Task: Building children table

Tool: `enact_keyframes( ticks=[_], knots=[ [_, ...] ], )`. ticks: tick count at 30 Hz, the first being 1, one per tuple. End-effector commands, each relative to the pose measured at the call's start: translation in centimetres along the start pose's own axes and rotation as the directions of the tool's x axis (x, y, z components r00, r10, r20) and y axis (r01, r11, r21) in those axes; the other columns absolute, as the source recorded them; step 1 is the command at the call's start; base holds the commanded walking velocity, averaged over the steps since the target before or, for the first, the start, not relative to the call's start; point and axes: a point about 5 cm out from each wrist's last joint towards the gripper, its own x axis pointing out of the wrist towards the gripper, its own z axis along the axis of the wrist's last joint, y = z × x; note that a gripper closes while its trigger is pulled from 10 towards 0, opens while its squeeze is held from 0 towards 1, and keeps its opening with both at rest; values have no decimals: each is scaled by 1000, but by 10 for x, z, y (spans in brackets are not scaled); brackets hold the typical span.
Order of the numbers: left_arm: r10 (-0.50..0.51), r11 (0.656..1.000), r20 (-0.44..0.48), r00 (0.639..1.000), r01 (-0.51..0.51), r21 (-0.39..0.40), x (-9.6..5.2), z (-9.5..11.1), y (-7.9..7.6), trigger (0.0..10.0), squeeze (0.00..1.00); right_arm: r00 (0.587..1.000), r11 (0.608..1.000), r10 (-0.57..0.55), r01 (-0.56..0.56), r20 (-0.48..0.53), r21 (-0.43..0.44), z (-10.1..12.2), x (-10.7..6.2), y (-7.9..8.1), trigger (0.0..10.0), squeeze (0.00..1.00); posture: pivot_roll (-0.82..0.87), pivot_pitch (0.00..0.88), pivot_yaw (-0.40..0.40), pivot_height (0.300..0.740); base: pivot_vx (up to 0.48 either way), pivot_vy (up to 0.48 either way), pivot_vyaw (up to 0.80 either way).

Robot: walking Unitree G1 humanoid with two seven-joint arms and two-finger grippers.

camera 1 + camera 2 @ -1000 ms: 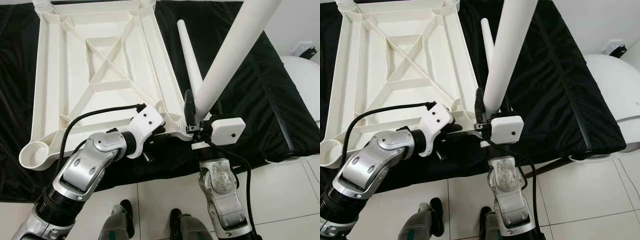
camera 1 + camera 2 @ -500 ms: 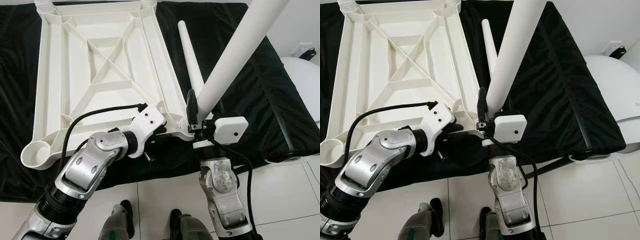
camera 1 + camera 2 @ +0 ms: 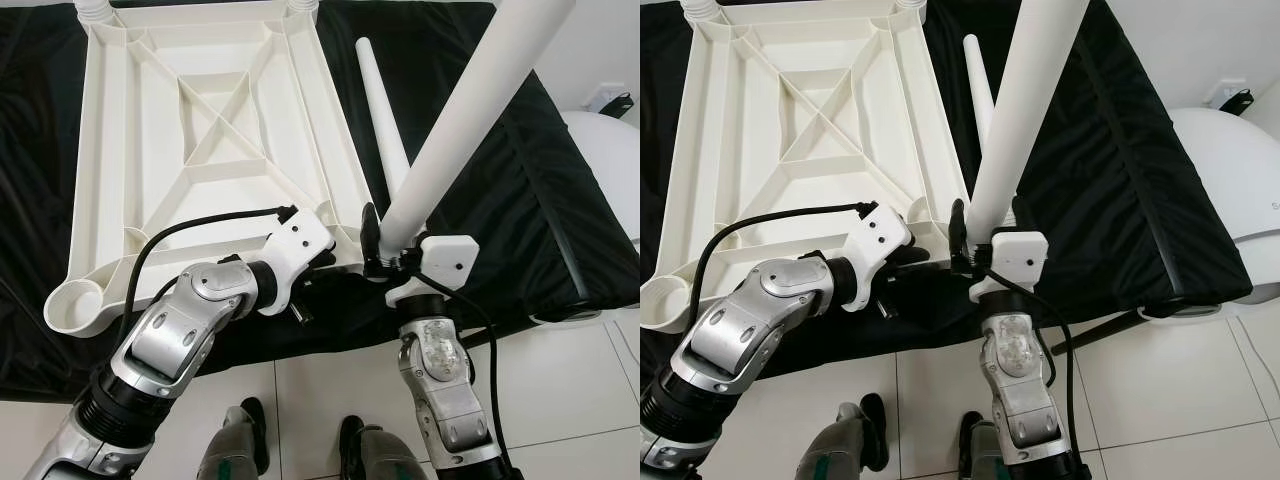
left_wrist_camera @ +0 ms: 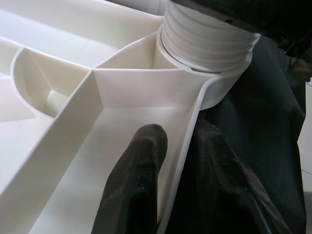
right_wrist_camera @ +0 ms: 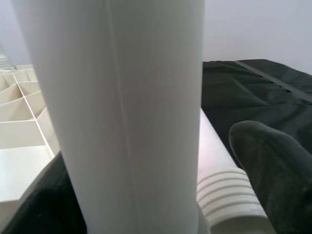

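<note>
A white plastic children's tabletop (image 3: 200, 140), ribbed underside up, lies on a black cloth-covered bench (image 3: 520, 190), its long axis running away from the robot. Its near edge sits close to the bench's front edge, with pale tiled floor (image 3: 560, 380) below. At the near right corner socket, the right gripper (image 3: 385, 245) is open around the lower end of a long white plastic table leg (image 3: 450, 130), which rises from the socket and leans up and to the robot's right, out past the top of the head views. In the left wrist view the leg's threaded end (image 4: 207, 39) sits in the corner socket.

The left gripper (image 4: 170, 161) is closed on the tabletop's near rim just beside that corner, one finger inside the rim and one outside against the cloth. A second white tapered leg (image 3: 385, 130) lies loose on the cloth along the tabletop's right edge, pointing away from the robot. The near left corner socket (image 3: 72, 305) stands open. A white rounded object (image 3: 605, 170) stands to the right, off the bench.
</note>
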Motion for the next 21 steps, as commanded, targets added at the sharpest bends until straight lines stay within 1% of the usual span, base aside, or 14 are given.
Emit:
enact_keyframes(
  ticks=[1, 7, 8, 9, 12, 13, 18, 19, 21],
  knots=[
    [-69, 995, 102, 992, 62, 73, -3, 22, -8, 10000, 0, 990, 999, -52, 49, -128, -24, -24, -11, -13, 10000, 1000, -28, 305, -25, 740, 0, 0, 0],
    [-67, 996, 102, 993, 60, 72, -2, 22, -8, 10000, 0, 997, 1000, -8, 8, -80, 2, -17, -7, -10, 10000, 1000, -30, 300, -25, 740, 0, 0, 0],
    [-68, 996, 101, 993, 61, 71, -2, 22, -8, 10000, 0, 998, 1000, 18, -18, -63, 12, -14, -5, -9, 10000, 275, -32, 298, -24, 740, 0, 0, 0],
    [-69, 995, 95, 993, 62, 71, -2, 20, -8, 10000, 0, 997, 998, 48, -46, -54, 31, -12, -3, -11, 10000, 0, -34, 296, -23, 740, 0, 0, 0],
    [-72, 995, 73, 995, 66, 74, -1, 14, -8, 10000, 0, 993, 992, 113, -110, -36, 65, -7, 2, -15, 10000, 0, -37, 293, -21, 740, 0, 0, 0],
    [-72, 995, 73, 995, 66, 74, -1, 14, -8, 10000, 0, 993, 992, 113, -110, -36, 65, -7, 2, -15, 10000, 0, -37, 293, -21, 740, 0, 0, 0],
    [-73, 994, 26, 997, 71, 87, 2, 3, -7, 10000, 0, 973, 971, 230, -228, -24, 70, -1, 9, -22, 10000, 0, -43, 287, -16, 740, 0, 0, 0],
    [-73, 994, 26, 997, 71, 87, 2, 3, -7, 10000, 0, 973, 971, 230, -228, -24, 70, -1, 9, -22, 10000, 0, -43, 287, -16, 740, 0, 0, 0],
    [-75, 994, 13, 997, 74, 81, 3, -2, -7, 10000, 0, 955, 953, 296, -294, -19, 67, 2, 12, -25, 10000, 0, -46, 283, -15, 740, 0, 0, 0]
  ],
)
